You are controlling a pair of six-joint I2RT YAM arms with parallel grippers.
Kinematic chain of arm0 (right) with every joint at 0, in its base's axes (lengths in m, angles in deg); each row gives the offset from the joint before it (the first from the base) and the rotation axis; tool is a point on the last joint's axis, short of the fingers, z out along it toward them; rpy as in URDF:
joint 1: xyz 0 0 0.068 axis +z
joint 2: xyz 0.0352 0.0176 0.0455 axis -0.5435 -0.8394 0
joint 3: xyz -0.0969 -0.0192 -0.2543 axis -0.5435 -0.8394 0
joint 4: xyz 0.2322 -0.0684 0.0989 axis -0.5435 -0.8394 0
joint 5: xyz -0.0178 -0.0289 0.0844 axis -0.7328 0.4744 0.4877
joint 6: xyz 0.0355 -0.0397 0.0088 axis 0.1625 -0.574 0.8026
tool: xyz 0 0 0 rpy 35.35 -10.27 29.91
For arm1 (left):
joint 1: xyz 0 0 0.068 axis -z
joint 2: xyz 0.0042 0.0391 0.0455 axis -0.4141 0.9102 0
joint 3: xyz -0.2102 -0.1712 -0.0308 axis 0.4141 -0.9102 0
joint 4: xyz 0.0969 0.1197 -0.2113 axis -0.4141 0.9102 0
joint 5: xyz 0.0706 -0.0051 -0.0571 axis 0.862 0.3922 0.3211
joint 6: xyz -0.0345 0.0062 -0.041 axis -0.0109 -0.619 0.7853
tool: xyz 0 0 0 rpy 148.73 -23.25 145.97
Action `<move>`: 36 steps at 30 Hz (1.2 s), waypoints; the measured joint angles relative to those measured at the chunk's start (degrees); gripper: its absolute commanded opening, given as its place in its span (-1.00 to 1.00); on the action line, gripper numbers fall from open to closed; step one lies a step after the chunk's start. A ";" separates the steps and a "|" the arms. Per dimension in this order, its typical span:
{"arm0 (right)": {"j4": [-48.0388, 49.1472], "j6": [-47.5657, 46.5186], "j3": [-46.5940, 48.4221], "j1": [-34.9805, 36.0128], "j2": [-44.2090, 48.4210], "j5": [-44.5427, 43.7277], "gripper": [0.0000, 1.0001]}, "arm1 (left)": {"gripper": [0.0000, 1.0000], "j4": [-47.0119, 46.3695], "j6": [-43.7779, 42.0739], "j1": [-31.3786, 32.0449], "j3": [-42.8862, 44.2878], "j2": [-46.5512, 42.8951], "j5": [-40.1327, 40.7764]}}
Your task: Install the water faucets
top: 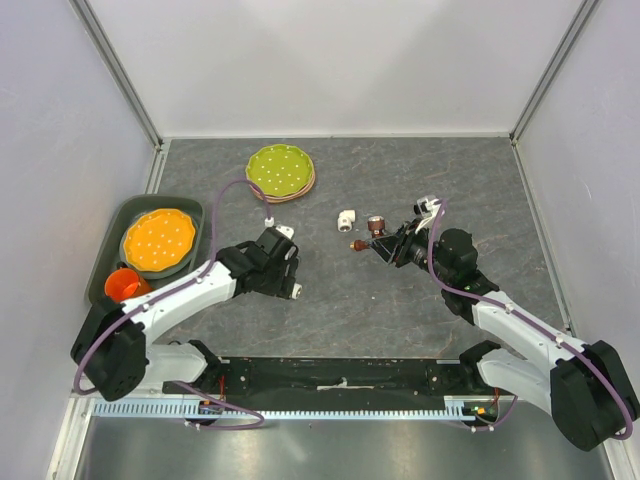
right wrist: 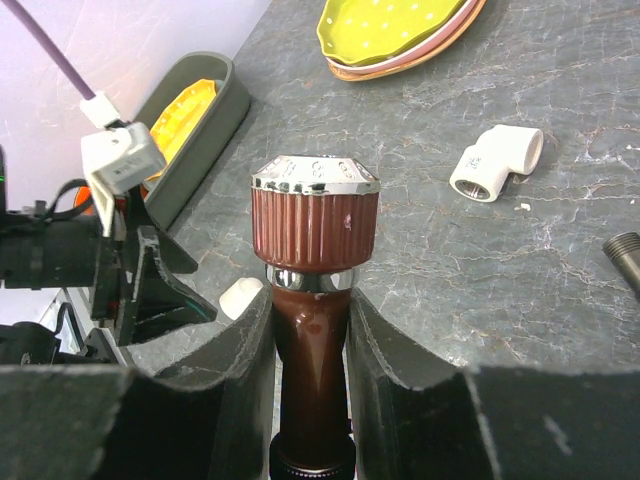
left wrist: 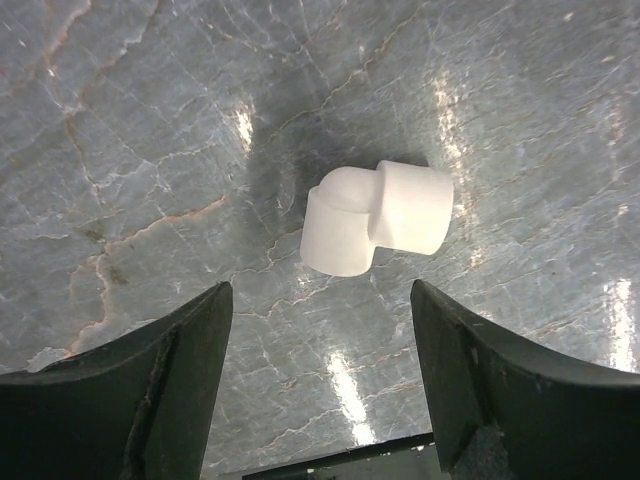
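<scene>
My right gripper (top: 386, 244) (right wrist: 310, 312) is shut on the reddish-brown faucet (top: 375, 226) (right wrist: 312, 250), gripping its body just below the ribbed, chrome-capped handle and holding it above the table. My left gripper (top: 288, 278) (left wrist: 320, 300) is open and points down over a white elbow fitting (left wrist: 375, 218), which lies on the table beyond and between its fingertips. That fitting also shows in the right wrist view (right wrist: 240, 297). A second white elbow (top: 346, 220) (right wrist: 497, 161) lies mid-table. A dark grey threaded end (right wrist: 625, 255) shows at the right edge; the rest of it is out of view.
A green plate on a pink one (top: 280, 171) sits at the back. A grey tray (top: 198, 215) at the left holds an orange plate (top: 160, 240), with an orange cup (top: 122, 285) beside it. Enclosure walls stand on three sides.
</scene>
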 measured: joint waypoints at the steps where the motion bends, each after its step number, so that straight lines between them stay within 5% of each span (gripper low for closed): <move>1: 0.00 0.00 0.00 0.00 0.00 0.00 -1.00 | 0.55 0.17 0.15 -0.04 0.00 0.79 -0.13; 36: -0.07 0.00 0.00 0.00 0.37 0.00 -1.00 | 0.48 -4.68 2.86 2.10 0.22 11.23 -7.76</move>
